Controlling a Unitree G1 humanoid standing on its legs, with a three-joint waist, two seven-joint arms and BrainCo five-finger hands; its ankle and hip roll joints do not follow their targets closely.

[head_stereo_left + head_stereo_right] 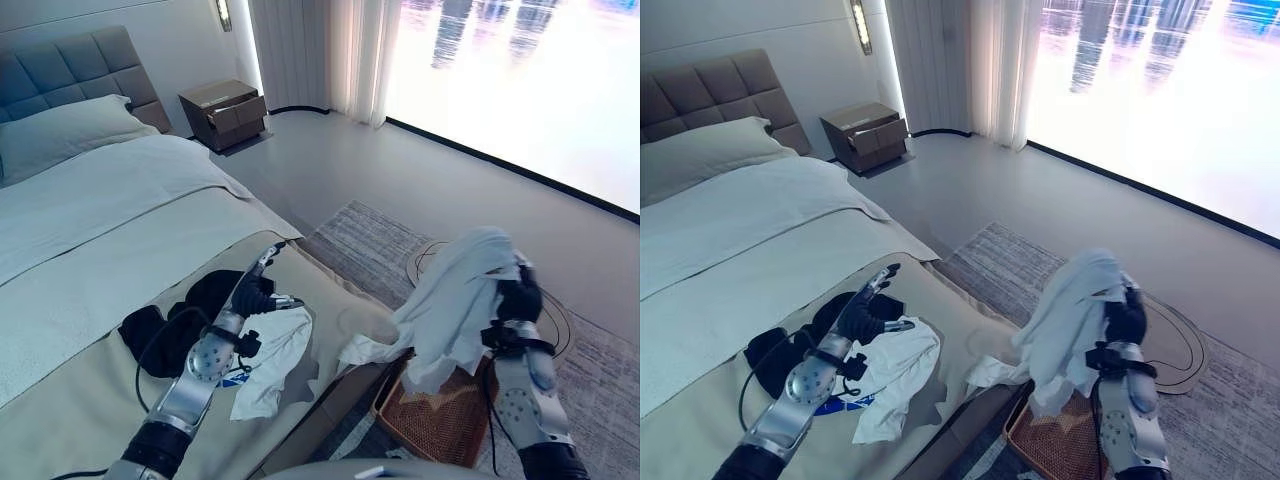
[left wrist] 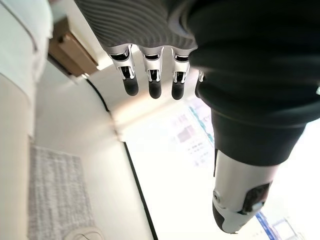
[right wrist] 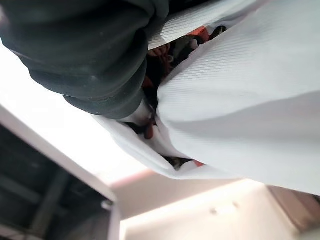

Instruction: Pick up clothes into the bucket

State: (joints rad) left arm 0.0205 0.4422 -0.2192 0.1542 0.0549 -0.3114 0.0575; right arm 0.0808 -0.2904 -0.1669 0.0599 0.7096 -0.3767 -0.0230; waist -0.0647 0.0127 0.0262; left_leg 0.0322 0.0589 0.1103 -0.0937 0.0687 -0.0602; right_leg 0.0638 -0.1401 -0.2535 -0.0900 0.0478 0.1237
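Note:
My right hand point(image 1: 518, 298) is raised beside the bed with a white garment point(image 1: 450, 310) draped over it, the cloth bunched in its grip and wrapped close around it point(image 3: 250, 100). The garment hangs over a brown wicker basket point(image 1: 440, 420) on the floor, and its tail still trails onto the mattress corner. My left hand point(image 1: 255, 295) hovers open over the bed, its fingers point(image 2: 152, 85) straight and holding nothing. Just below it lie a white shirt point(image 1: 275, 355) with a blue print and a black garment point(image 1: 175, 330).
The bed point(image 1: 120, 230) fills the left side, its foot corner close to the basket. A grey rug point(image 1: 370, 240) lies under the basket. A brown nightstand point(image 1: 225, 113) stands by the far wall, with curtains point(image 1: 320, 50) and a bright window beyond.

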